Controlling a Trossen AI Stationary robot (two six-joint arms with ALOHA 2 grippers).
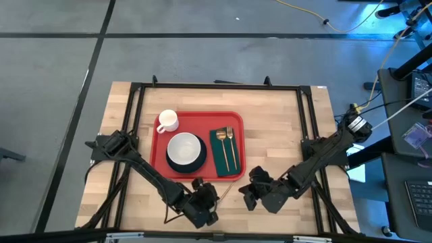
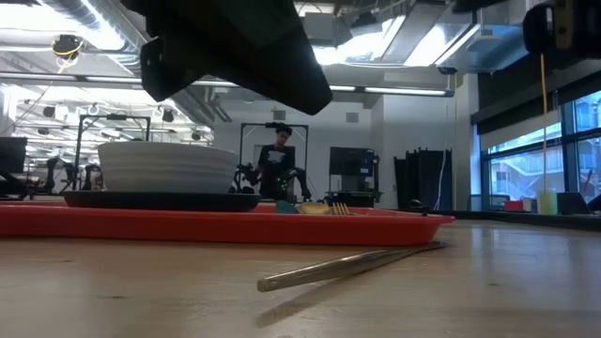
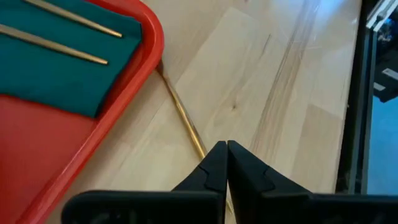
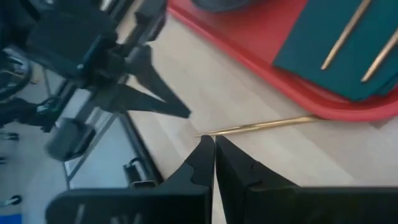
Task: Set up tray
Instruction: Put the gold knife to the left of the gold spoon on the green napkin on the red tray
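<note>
The red tray (image 1: pixel 158 152) lies mid-table and holds a white mug (image 1: pixel 167 120), a white bowl on a dark plate (image 1: pixel 185 150) and a green napkin (image 1: pixel 219 158) with two gold utensils (image 1: pixel 231 148). A third thin gold utensil (image 3: pixel 183 115) lies on the wood by the tray's near right corner, its far end at the tray's rim; it also shows in the right wrist view (image 4: pixel 261 126) and the low view (image 2: pixel 347 266). My left gripper (image 3: pixel 227 149) is shut well above its near end. My right gripper (image 4: pixel 214 144) is shut, a little to its right.
A black frame (image 1: pixel 216 86) runs around the work area on the wooden table (image 1: pixel 283 135). Bare wood lies right of the tray and along the near edge. A person (image 2: pixel 280 160) stands far back in the room.
</note>
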